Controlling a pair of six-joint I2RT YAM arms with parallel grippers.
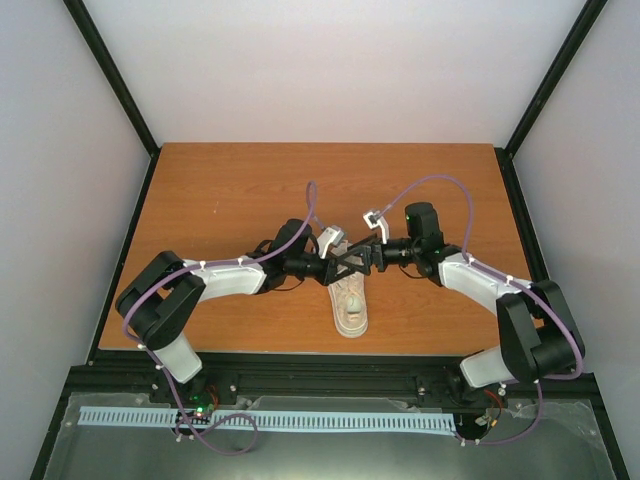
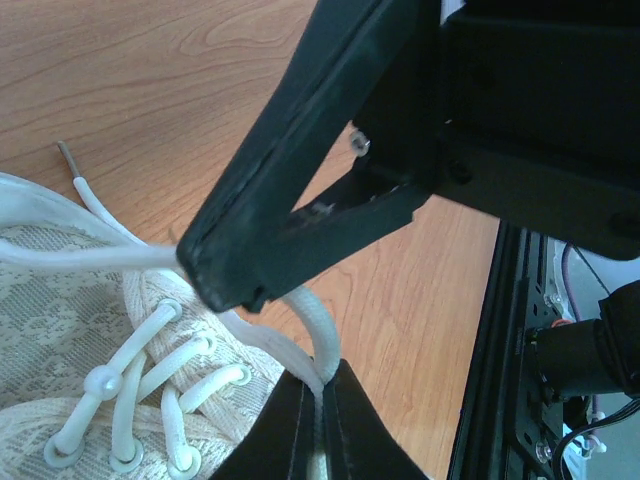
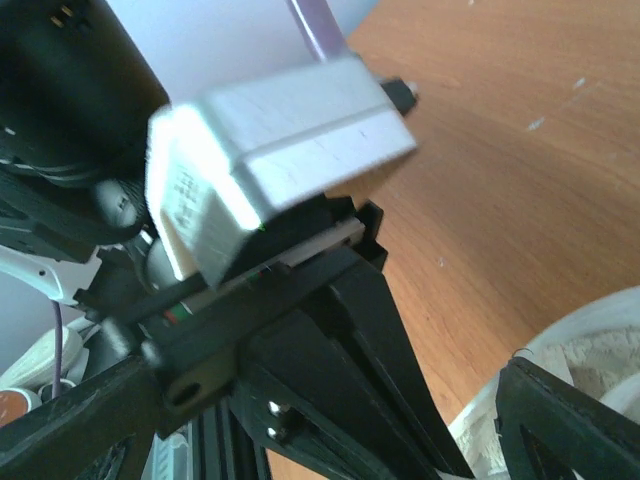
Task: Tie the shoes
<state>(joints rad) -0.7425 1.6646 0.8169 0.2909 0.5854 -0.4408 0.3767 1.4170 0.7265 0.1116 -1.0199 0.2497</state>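
Wooden table [image 1: 220, 200] gives you much bare room on its far half and along both sides. White walls [image 1: 320, 70] close it on three sides. You have one cream sneaker [image 1: 352, 312], lying lengthwise in the middle, with its near end close to the table's near edge. Two grippers meet just above its far part, almost touching each other. Your left gripper [image 2: 321, 390] has its fingers pressed together on a loop of the white lace [image 2: 312, 318]. Your right gripper [image 2: 225, 275], just beside it, is wide open and empty. One free lace tip [image 2: 70, 157] rests on the wood.
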